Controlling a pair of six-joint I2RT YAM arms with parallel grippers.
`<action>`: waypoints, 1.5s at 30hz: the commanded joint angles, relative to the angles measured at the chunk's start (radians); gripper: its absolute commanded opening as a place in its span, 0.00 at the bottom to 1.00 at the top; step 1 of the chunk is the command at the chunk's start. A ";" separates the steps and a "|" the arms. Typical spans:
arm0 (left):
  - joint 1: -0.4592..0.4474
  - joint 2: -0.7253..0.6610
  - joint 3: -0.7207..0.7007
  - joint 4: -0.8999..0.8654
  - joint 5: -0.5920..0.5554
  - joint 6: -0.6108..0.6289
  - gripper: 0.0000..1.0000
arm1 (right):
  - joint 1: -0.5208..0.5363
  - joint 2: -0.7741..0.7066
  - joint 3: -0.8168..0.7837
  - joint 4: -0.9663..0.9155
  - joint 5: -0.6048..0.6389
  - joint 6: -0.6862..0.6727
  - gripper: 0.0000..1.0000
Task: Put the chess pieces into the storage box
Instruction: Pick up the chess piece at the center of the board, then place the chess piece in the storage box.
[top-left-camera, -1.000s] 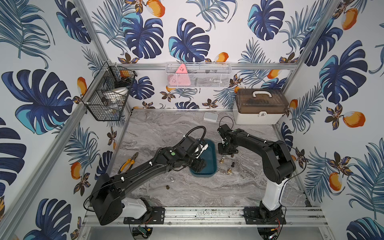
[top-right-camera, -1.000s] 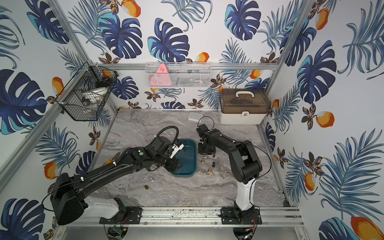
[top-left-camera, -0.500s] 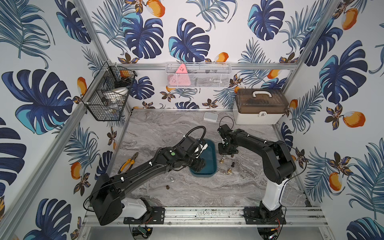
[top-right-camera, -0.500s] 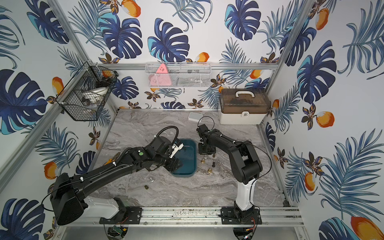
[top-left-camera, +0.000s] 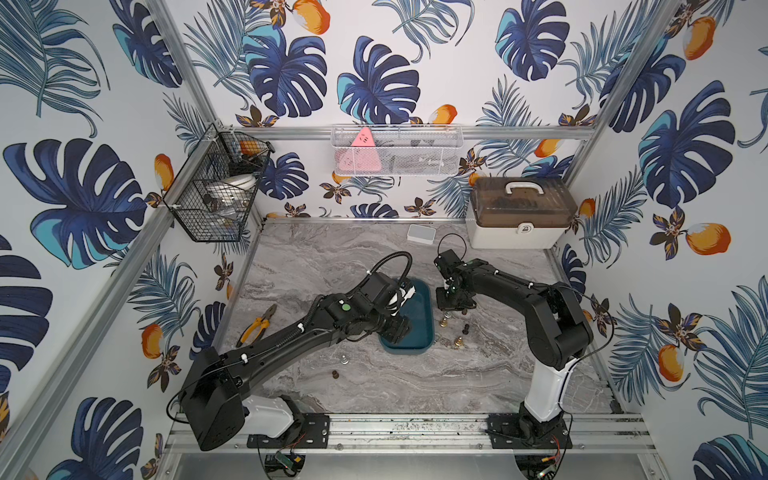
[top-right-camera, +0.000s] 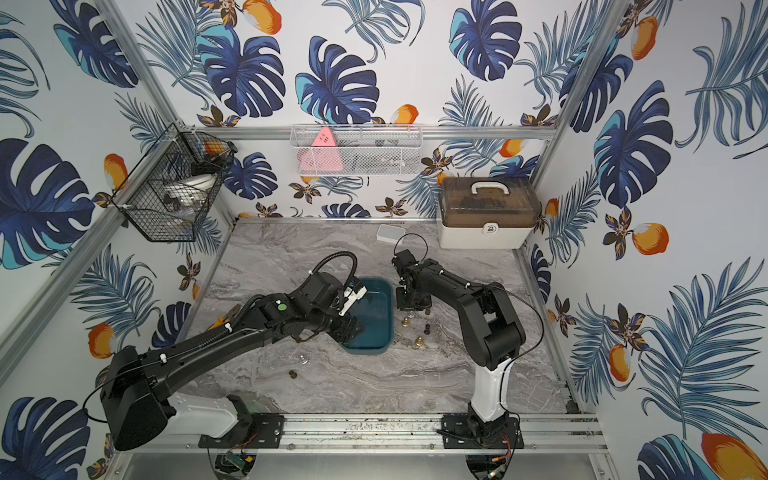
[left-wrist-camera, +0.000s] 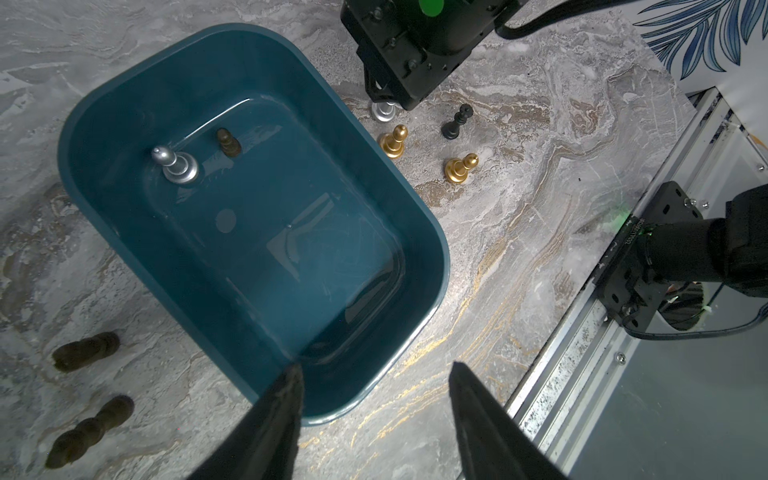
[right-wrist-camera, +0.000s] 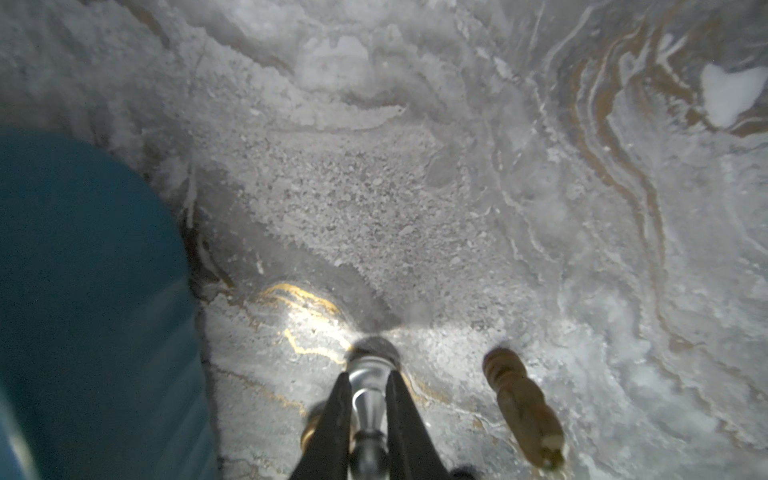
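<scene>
Your left arm (top-left-camera: 291, 336) stretches long and low from its base on the front rail, forearm slanting toward the middle of the table (left-wrist-camera: 519, 291), wrist bent downward. The left pincer (left-wrist-camera: 376, 370) hangs released, jaws well apart with nothing between them, over the near end wall of the storage box (left-wrist-camera: 440, 249). Ahead of its tips, inside the box, a silver pawn (left-wrist-camera: 176, 166) and a dark brown piece (left-wrist-camera: 228, 143) stand upright near the far wall. Outside the box, off to that pincer's side, a brown piece (left-wrist-camera: 85, 351) and a longer brown piece (left-wrist-camera: 89, 430) stand upright. Across the box, your right arm (top-left-camera: 498, 286) rises from its base, folds sharply and reaches inward, wrist pointing straight down. The right pincer (right-wrist-camera: 370, 399) is clenched on the neck of a silver piece (right-wrist-camera: 371, 370), just beside the box's wall; you cannot tell whether its base touches the marble. Near that pincer stand a gold pawn (left-wrist-camera: 394, 141), a second gold pawn (left-wrist-camera: 460, 167) and a black piece (left-wrist-camera: 456, 121), while a light-brown piece (right-wrist-camera: 521, 409) stands beside it.
</scene>
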 joint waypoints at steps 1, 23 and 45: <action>0.000 0.002 0.006 -0.010 -0.004 0.008 0.60 | 0.004 -0.016 -0.004 -0.018 0.014 0.003 0.20; 0.000 -0.006 0.012 -0.024 -0.022 0.016 0.61 | 0.007 0.001 -0.001 -0.011 0.014 0.003 0.17; 0.119 -0.045 -0.005 0.004 0.000 -0.067 0.61 | 0.078 -0.046 0.260 -0.129 0.047 -0.024 0.12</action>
